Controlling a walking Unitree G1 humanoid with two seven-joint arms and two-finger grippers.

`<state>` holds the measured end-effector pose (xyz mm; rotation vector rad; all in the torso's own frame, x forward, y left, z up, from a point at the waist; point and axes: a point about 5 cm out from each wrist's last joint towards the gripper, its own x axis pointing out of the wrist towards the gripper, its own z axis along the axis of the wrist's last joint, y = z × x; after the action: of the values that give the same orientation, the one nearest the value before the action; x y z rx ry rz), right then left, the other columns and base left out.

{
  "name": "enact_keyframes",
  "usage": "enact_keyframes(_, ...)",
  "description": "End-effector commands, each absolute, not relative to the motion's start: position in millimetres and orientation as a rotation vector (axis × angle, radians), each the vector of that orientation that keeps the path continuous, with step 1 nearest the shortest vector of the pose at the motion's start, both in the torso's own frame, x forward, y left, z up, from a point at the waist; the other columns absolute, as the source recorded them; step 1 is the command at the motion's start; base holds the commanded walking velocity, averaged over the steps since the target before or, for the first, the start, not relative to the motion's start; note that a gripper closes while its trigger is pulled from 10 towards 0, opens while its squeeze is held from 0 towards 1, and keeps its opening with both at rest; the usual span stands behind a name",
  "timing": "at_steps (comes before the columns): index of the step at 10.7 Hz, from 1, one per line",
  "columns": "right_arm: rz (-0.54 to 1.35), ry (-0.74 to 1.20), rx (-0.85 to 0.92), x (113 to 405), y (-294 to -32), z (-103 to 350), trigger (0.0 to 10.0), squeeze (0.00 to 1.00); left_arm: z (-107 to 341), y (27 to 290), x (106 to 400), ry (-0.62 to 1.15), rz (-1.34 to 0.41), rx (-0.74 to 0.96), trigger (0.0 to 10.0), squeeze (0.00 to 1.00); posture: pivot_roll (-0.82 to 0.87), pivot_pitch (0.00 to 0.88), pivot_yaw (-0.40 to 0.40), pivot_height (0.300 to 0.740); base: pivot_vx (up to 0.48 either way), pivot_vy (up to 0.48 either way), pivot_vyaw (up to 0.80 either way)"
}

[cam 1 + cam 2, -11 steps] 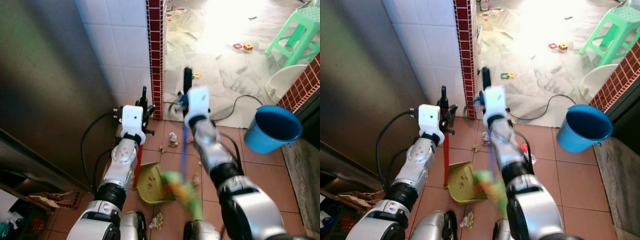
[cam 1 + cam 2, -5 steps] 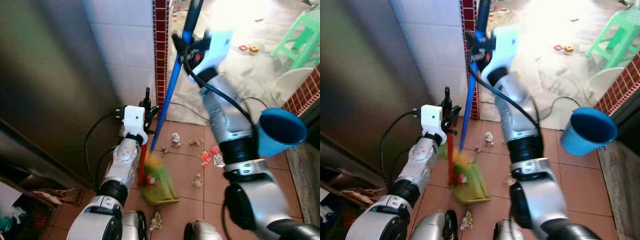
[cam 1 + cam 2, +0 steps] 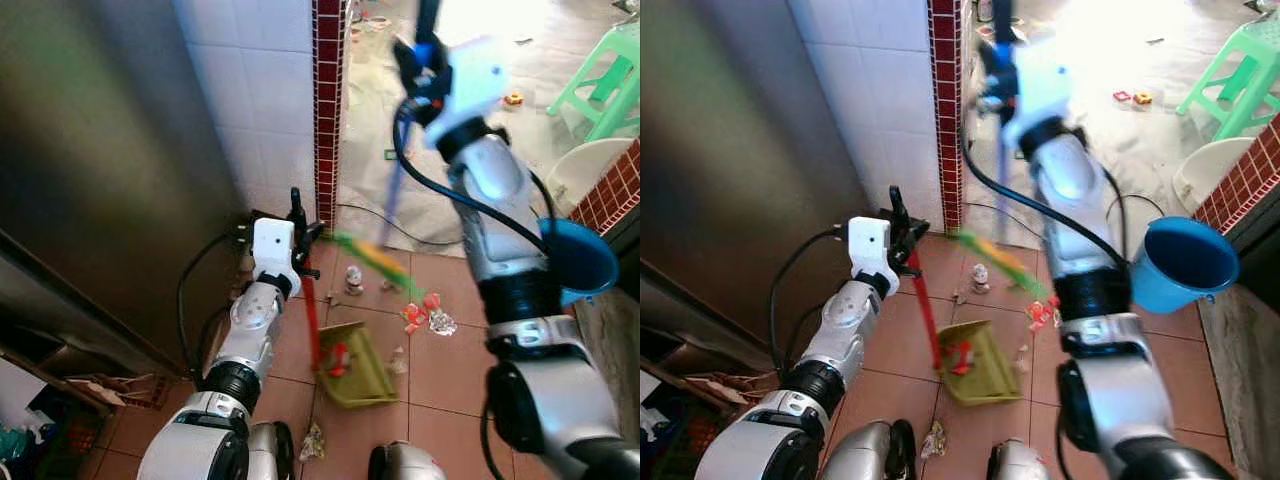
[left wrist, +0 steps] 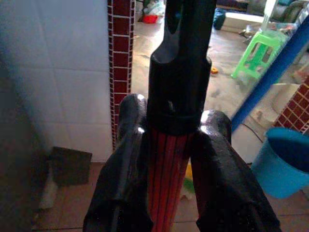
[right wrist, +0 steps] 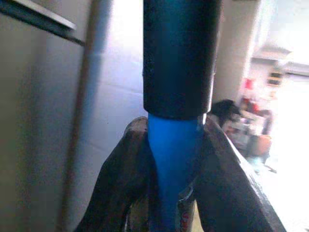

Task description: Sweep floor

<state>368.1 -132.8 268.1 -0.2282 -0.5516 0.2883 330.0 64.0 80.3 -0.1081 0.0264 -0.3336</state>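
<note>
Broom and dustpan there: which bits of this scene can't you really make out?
- Broom head: a motion-blurred green streak in both eye views, so its bristles are unreadable.
- Litter on the tiles: too small to identify.
- Dustpan contents: a red scrap, too small to name.
- Blue bucket: partly behind the right arm in the left eye view.

dustpan (image 3: 355, 362) left of litter (image 3: 425, 317), bucket (image 3: 580, 262) right

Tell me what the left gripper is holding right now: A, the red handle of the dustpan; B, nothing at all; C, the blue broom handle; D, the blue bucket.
A: the left gripper is clamped on the red handle that runs down to the green dustpan on the tiles, while the right gripper has the blue broom handle.
</note>
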Motion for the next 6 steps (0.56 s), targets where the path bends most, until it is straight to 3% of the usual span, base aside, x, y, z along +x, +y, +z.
enact_keyframes(1,0.219,-0.573,-0.29,367,-144,268,10.0,0.0,88,65,333,-0.005,-0.344,-0.121,10.0,0.0,-0.1,0.084,0.058,0.74,0.0,0.0,0.0)
enact_keyframes(4,0.03,-0.436,-0.199,359,-183,222,10.0,0.0,119,82,327,-0.177,-0.35,-0.091,10.0,0.0,-0.11,0.0,0.078,0.74,0.0,0.0,0.0)
enact_keyframes(6,-0.059,-0.376,-0.143,355,-192,202,10.0,0.0,128,98,318,-0.215,-0.344,-0.062,10.0,0.0,-0.1,0.0,0.074,0.74,0.0,0.0,0.0)
